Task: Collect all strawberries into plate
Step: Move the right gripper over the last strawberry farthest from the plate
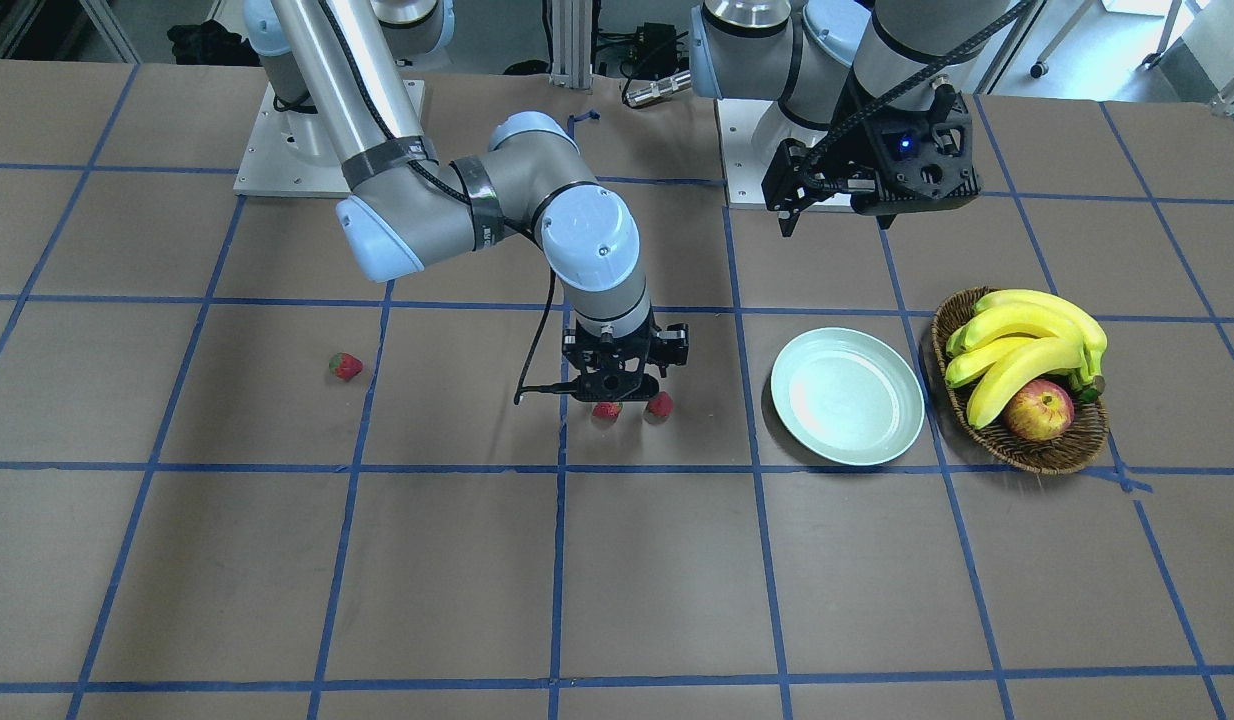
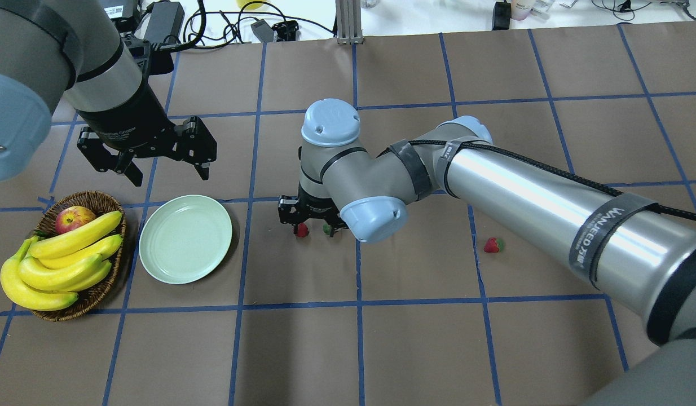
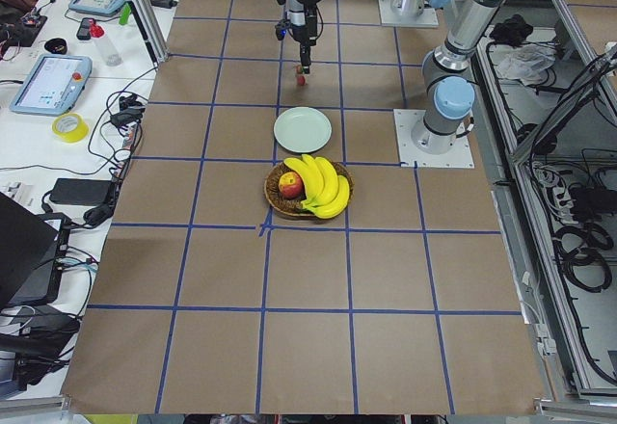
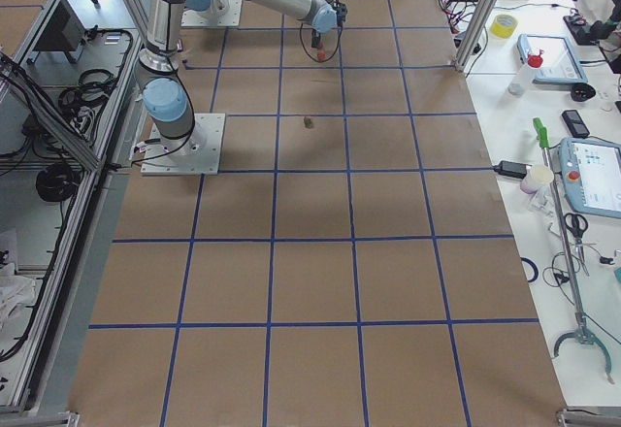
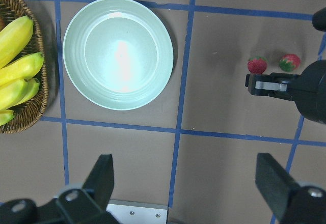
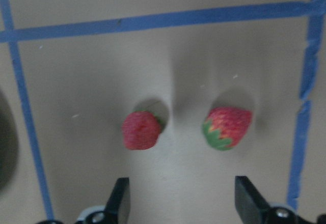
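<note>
Hanging open near 2 strawberries, the right gripper faces a strawberry lying sideways, tip pointing away.

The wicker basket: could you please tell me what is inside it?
A bunch of bananas and an apple lie in the basket; the bananas cover most of its floor.

Paired strawberries: lying apart, a strip of bare worktop running between them; right jaws hanging spread above both.
Plate: lying open from above; basket crowding its left side; left jaws hanging high toward the robot.
Lone strawberry: bare worktop lying all round.
</note>
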`<action>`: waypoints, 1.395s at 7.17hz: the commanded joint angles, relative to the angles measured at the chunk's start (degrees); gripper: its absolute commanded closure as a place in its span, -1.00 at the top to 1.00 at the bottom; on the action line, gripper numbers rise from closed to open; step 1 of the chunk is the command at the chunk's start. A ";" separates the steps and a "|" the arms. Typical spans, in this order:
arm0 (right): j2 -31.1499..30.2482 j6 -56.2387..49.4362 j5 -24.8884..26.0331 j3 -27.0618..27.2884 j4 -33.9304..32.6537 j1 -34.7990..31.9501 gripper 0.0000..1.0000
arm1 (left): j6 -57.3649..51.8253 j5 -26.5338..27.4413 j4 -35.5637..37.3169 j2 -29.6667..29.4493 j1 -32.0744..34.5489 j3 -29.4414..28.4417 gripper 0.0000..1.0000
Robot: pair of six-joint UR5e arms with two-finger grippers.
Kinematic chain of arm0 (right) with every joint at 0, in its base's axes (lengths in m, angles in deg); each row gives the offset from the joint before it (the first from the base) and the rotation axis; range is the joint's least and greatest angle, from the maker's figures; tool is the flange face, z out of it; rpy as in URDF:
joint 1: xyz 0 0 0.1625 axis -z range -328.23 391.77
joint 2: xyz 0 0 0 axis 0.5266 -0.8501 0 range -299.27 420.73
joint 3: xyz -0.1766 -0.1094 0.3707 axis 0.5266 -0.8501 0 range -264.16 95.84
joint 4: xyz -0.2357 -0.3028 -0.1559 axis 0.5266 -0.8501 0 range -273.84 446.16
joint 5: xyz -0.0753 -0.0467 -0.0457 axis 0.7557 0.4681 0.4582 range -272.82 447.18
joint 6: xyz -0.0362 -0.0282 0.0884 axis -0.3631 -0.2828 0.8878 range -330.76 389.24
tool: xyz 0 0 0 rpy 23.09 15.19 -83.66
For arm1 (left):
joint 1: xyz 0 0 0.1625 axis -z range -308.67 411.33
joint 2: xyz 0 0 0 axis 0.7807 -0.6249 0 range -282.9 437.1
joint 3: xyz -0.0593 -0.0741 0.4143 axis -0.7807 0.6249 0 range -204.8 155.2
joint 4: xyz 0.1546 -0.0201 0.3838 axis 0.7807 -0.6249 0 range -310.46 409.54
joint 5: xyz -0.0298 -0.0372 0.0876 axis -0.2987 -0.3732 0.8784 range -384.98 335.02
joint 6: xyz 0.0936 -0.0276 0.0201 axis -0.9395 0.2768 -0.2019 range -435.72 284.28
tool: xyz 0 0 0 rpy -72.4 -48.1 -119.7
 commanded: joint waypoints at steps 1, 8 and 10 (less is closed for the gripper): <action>-4.05 -11.80 12.43 1.02 2.11 6.77 1.00 | 0.01 0.00 0.23 0.00 0.00 0.02 1.00; -14.26 -38.42 15.63 29.65 -13.25 32.03 0.97 | 0.01 0.09 0.23 0.09 0.00 0.02 1.00; -13.91 -37.81 15.01 30.02 -12.13 31.94 0.89 | 0.01 0.18 0.14 0.00 0.00 0.02 1.00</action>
